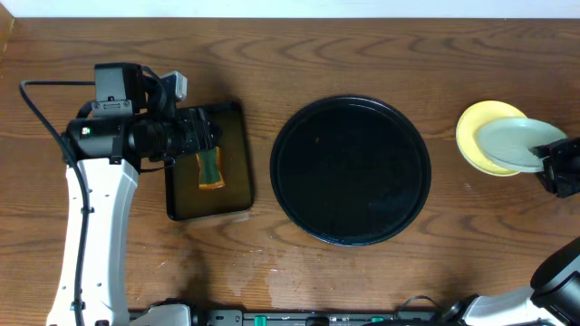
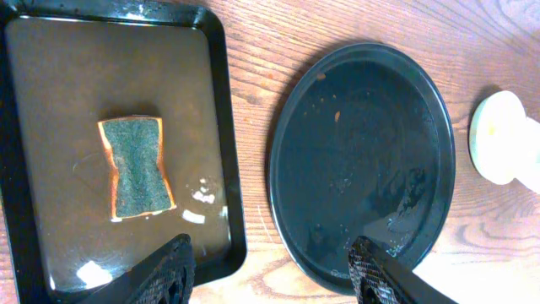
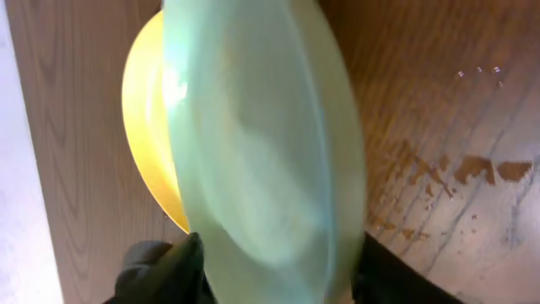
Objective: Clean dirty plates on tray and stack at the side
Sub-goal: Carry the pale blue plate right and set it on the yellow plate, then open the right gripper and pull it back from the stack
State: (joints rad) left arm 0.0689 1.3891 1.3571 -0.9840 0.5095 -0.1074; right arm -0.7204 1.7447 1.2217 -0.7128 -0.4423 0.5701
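Right hand (image 1: 555,166) opening at rim of mint-blue plate (image 1: 513,140), tilted over yellow plate (image 1: 476,127) at far right of counter (image 1: 362,45), apart from round black tray (image 1: 352,170) at mid-counter, its surface wet and speckled. Left hand (image 2: 270,266) released, fingers spread, above small rectangular tray (image 2: 51,101) holding brownish water and sponge (image 2: 139,167), just left of round tray.
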